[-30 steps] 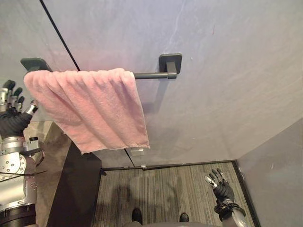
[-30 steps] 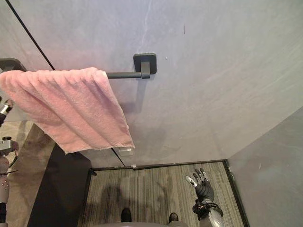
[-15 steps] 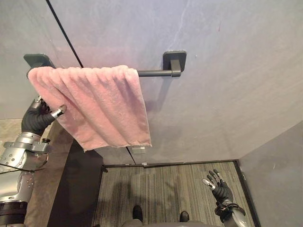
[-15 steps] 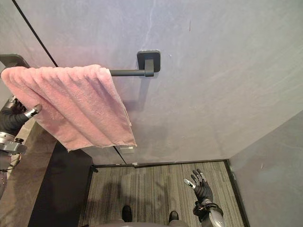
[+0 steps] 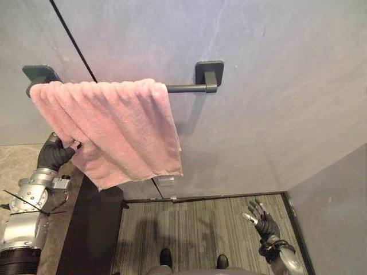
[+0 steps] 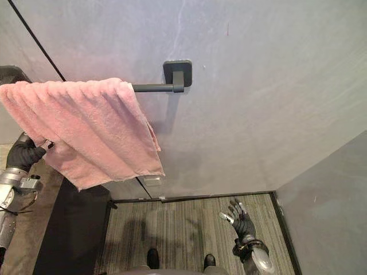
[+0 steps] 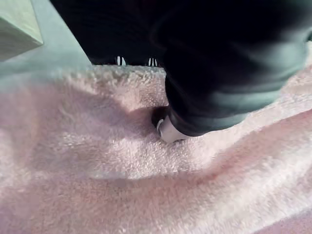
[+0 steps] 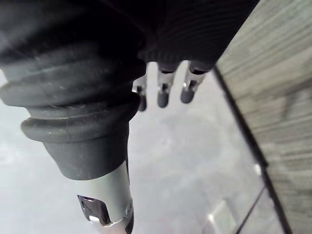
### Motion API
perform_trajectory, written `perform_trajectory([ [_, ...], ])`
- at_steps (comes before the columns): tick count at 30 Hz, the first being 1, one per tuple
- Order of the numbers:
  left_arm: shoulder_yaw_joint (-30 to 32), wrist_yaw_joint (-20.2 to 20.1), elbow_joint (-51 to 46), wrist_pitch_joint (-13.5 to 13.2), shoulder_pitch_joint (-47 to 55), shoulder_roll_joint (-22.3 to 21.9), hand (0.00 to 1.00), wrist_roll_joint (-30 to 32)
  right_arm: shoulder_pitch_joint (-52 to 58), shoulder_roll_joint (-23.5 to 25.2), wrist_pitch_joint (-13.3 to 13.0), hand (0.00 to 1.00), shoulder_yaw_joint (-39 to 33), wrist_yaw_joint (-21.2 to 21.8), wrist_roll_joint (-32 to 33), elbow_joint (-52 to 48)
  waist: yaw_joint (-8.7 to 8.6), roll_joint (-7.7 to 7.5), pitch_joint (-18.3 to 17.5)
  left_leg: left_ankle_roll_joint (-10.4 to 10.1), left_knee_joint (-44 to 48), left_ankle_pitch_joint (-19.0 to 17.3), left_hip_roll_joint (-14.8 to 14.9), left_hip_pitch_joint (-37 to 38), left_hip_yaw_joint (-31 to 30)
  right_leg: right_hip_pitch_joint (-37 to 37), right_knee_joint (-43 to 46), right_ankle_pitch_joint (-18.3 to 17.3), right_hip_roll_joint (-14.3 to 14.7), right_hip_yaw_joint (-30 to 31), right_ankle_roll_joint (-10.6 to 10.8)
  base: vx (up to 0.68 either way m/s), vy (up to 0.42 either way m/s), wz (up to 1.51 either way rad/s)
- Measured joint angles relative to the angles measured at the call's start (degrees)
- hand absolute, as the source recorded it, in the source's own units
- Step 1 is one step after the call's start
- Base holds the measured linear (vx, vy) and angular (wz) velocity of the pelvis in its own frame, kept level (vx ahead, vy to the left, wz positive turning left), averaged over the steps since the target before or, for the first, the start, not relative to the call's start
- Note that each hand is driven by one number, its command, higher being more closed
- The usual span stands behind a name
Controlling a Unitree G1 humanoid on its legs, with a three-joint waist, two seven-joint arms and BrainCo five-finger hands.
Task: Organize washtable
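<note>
A pink towel hangs folded over a dark bar fixed to the grey wall by a square bracket. My left hand reaches up to the towel's lower left edge. Its thumb presses into the pile from the front while the fingers go behind the cloth, pinching it. My right hand hangs low at the right above the floor, fingers straight and spread, holding nothing.
A dark cabinet stands below the towel at the left. Striped floor lies between it and a grey side wall. A thin dark seam runs slantwise down the wall behind the towel.
My left hand came from open beside the towel's left end in under its edge and closed on the cloth. The right hand stayed low and open.
</note>
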Motion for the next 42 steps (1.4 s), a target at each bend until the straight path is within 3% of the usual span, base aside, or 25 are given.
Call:
perform_trajectory([
  [3,-0.03,0.16,-0.41,0.01,-1.06,-0.9,1.0,0.71,-3.27,-3.09,-0.03,0.0,1.36,1.03,0.32,-7.52,-0.11,-0.29,0.07,0.0,0.0,0.0,0.13,0.0,1.09,-0.56,-0.13,0.57,0.15,1.22,-0.06,-0.03,0.003,-0.21],
  [8,-1.35,-0.02,-0.35,0.13,-2.8,-0.96,1.0,0.95,-13.76,-8.87,-0.11,0.0,7.73,2.26,7.01,-15.97,0.07,-0.51,0.16,0.04,-0.02,0.05,0.16,0.07,1.82,-0.84,-0.15,1.12,0.2,1.86,0.0,-0.02,0.001,-0.08],
  [14,-3.23,-0.13,-0.28,0.29,-3.64,-0.93,1.0,-0.49,-27.7,-14.02,-0.14,0.0,14.8,2.17,9.21,-17.74,0.37,-0.54,0.16,0.1,-0.02,0.15,0.15,0.0,1.77,-0.82,-0.22,1.25,0.19,1.85,-0.03,0.0,0.0,0.0],
  [18,-5.3,-0.11,1.58,0.49,-6.42,-0.91,1.0,-2.39,-37.24,-16.26,-0.18,0.0,18.66,1.68,11.51,-17.47,1.48,-0.51,0.17,0.14,0.01,0.34,0.17,-0.29,1.72,-0.81,-0.79,1.75,0.24,1.76,-0.45,0.0,0.0,0.0],
  [27,-6.9,0.66,2.14,0.6,-8.22,-0.96,1.0,-3.5,-50.31,-13.6,0.08,0.0,28.41,-1.7,13.58,-9.49,2.56,0.25,0.64,0.14,-0.2,1.01,0.31,-1.14,1.15,-1.01,-1.51,2.44,0.43,1.55,-0.62,-0.02,-0.005,0.03],
  [37,-8.52,2.69,3.88,0.94,-12.54,-2.56,1.0,-3.48,-56.29,-2.04,1.67,0.0,38.04,-1.47,12.85,-1.6,4.06,0.63,0.89,-0.65,0.02,2.03,1.22,-2.76,0.26,-1.99,-2.01,3.07,1.36,0.87,-1.51,-0.01,-0.012,0.03],
  [38,-8.76,2.7,3.88,0.94,-12.73,-2.72,1.0,-3.48,-56.35,-1.69,1.78,1.0,38.22,-1.34,12.64,-1.32,4.07,0.65,0.9,-0.66,0.02,2.04,1.27,-2.78,0.2,-1.99,-2.02,3.07,1.41,0.83,-1.51,-0.03,-0.017,0.04],
  [42,-9.03,3.72,3.87,0.94,-13.4,-3.54,1.0,-3.38,-56.87,-0.84,2.26,1.0,38.51,-1.48,10.51,-0.33,4.14,1.04,1.13,-0.71,-0.04,2.3,1.58,-3.04,-0.53,-1.99,-1.94,3.14,1.72,0.33,-1.62,-0.04,-0.012,0.06],
])
